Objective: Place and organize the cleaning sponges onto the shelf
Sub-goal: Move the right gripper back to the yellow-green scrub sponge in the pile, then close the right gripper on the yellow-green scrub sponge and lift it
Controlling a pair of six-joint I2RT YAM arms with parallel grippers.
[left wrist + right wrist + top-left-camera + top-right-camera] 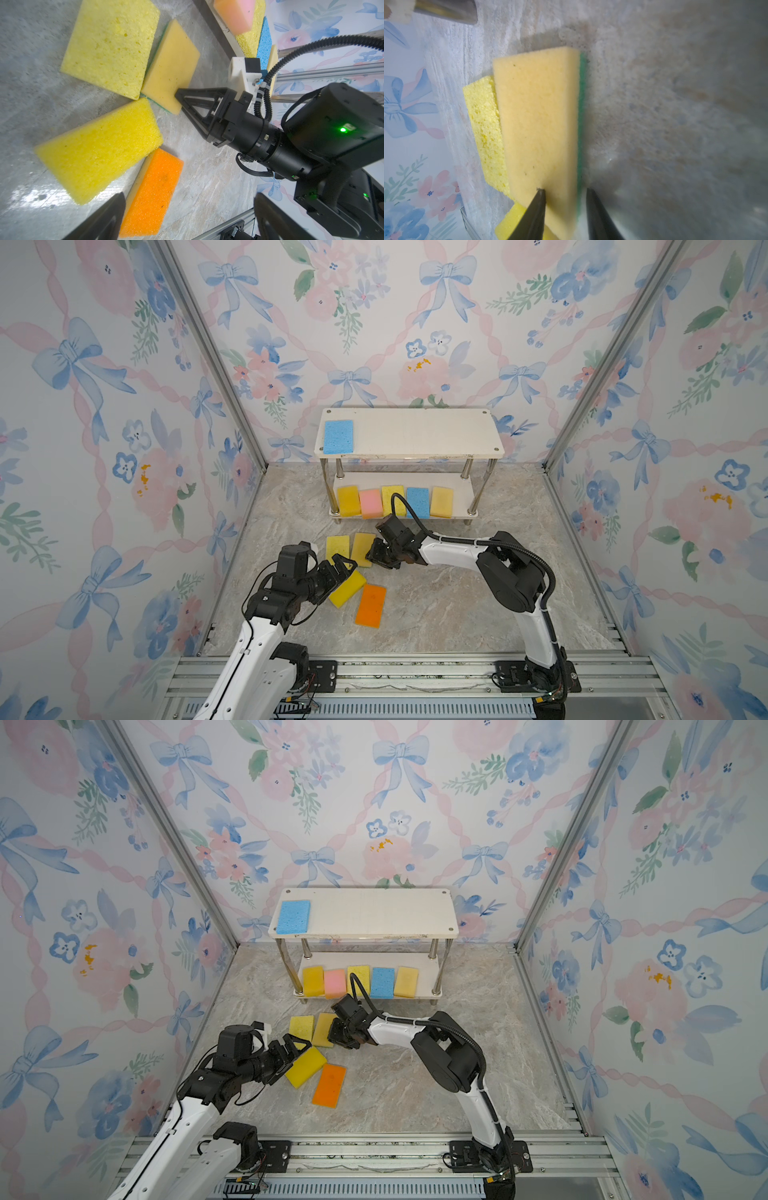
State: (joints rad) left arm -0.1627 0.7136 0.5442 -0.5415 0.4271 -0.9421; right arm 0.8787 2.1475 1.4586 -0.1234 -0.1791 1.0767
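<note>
Under the tan sponge (pixel 537 124), only wrist views show its green layer (pixel 582 124).

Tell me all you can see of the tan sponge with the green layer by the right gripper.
The tan sponge is a rectangular block of fine foam with a thin green scouring layer underneath. It lies on the marbled table, one long side against a pale yellow sponge. The right gripper straddles the other long side, fingers above and below; a firm grip is not clear.
</note>
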